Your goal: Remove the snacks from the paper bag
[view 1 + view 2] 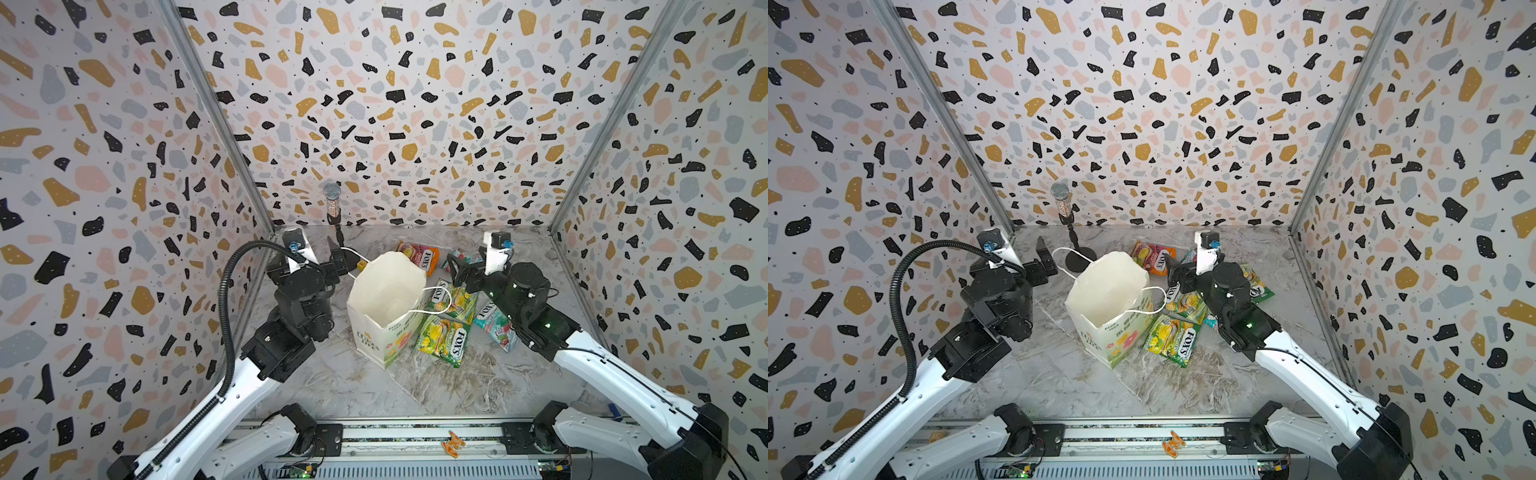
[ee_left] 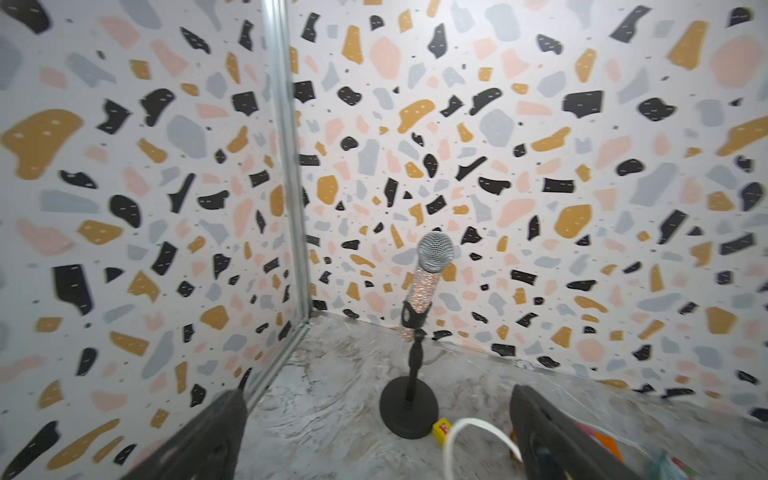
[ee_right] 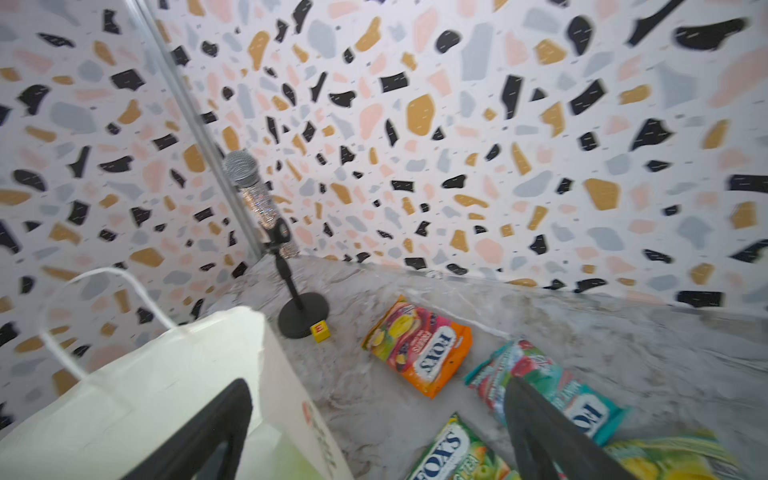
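The left gripper [image 1: 1047,258] hangs wide open and empty at the bag's 10 o'clock, facing the microphone [image 2: 434,251] on its stand in the far corner. The right gripper [image 1: 457,270] is spread just as wide, holding nothing, raised at the bag's 2 o'clock above the packets. The bag [image 1: 368,336] stands upright, mouth open, mid-table [image 1: 415,386]. All six snacks [image 1: 442,338] lie flat on the table outside it, from its 1 to its 4 o'clock. The orange packet [image 1: 417,257] and a teal packet [image 3: 536,368] lie farthest back. Two green packets [image 1: 453,299] lie just beside the bag, a second teal packet [image 1: 494,328] is partly under the right arm, and a third green packet [image 1: 1262,286] lies beyond that arm. A yellow cube [image 3: 320,331] sits just beside the stand's base.
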Controlling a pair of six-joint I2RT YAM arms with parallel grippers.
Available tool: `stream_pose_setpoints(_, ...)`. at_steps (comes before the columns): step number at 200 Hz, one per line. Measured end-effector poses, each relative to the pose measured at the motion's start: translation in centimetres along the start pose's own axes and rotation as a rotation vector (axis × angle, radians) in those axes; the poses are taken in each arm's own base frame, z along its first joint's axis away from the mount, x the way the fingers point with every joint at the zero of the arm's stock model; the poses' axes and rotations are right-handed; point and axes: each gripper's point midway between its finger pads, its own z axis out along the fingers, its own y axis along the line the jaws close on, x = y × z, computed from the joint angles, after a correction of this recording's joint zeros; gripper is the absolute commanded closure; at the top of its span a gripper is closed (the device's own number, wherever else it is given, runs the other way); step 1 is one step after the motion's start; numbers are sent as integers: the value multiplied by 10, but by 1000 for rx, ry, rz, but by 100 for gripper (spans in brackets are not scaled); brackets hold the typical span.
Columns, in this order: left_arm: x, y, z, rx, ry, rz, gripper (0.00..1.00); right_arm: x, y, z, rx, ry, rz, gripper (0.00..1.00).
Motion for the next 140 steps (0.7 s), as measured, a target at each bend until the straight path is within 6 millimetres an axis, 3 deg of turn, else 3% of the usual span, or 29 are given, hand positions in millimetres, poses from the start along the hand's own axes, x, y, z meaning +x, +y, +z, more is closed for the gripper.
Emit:
stream_pose_setpoints(40,27,54,8,-224,-9,-30,0,1,-80,-16,341,-37,-8,4)
stream_pose_setpoints(85,80,93,15,-370,7,-56,0,63,-166,-48,643,46,-58,3)
stream_pose_setpoints(113,119,101,17,-402,32,-41,0,96,-199,-65,745,87,-90,3)
stream_pose_setpoints(140,150,105,17,-409,35,-39,0,116,-216,-76,793,85,-127,3)
